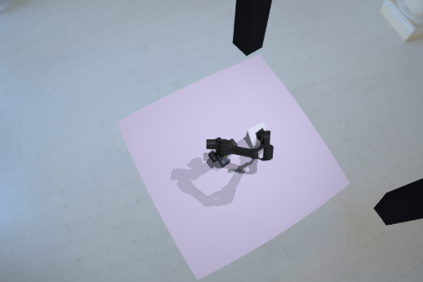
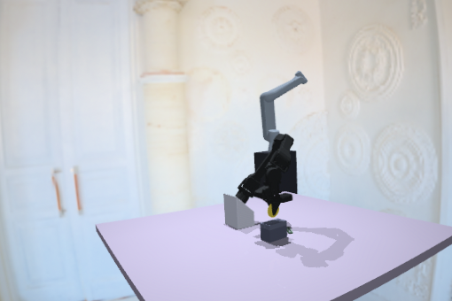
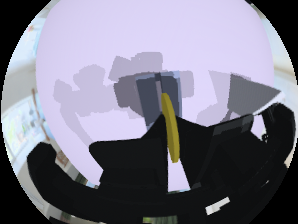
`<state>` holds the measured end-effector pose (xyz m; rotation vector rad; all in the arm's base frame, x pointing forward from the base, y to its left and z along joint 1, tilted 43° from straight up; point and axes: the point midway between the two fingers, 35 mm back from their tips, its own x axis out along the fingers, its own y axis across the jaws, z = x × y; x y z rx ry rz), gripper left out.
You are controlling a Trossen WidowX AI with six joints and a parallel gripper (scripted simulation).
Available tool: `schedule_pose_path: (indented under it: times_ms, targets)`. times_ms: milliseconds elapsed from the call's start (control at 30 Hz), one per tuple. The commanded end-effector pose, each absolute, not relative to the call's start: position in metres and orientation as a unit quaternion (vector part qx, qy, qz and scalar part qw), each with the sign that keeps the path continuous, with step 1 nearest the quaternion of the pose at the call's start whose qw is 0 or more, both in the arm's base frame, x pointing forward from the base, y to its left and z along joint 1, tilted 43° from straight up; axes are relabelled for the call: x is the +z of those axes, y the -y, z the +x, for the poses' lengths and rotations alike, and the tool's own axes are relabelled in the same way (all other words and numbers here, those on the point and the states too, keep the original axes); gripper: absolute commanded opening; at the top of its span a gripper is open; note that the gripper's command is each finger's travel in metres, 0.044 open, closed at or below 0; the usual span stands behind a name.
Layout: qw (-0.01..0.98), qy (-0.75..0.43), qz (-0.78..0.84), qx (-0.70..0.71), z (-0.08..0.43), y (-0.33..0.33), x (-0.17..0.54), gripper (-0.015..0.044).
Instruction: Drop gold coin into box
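Note:
The gold coin (image 2: 273,211) (image 3: 171,132) is held on edge between the fingertips of my gripper (image 2: 274,206) (image 3: 165,117), which is shut on it. The coin hangs above the closed grey box (image 1: 223,162) (image 2: 273,233) (image 3: 148,100), with a gap below it in the exterior view. In the wrist view the lid's narrow slot runs away from me, and the coin's far end overlaps the near part of the box around the slot's line. Whether the two line up exactly is unclear. The green holder (image 1: 234,170) (image 2: 290,230) is empty on the table, beside the box.
A pale grey wedge-shaped block (image 1: 256,130) (image 2: 237,215) (image 3: 250,93) stands on the lilac table (image 1: 218,99) (image 2: 180,261) near the arm's base. The arm reaches over the table from that side and casts a shadow there.

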<state>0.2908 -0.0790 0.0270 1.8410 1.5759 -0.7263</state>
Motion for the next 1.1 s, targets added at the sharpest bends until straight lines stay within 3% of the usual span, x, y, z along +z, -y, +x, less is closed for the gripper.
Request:
schedule_pose_path:
  times_ms: [0,1067]
  targets:
    - [0.303,-0.595,0.693,-0.273,0.2906,0.0801,0.0254,0.0005]
    - [0.299,-0.593,0.695,-0.275,0.2919,0.0717,0.0194,0.0]
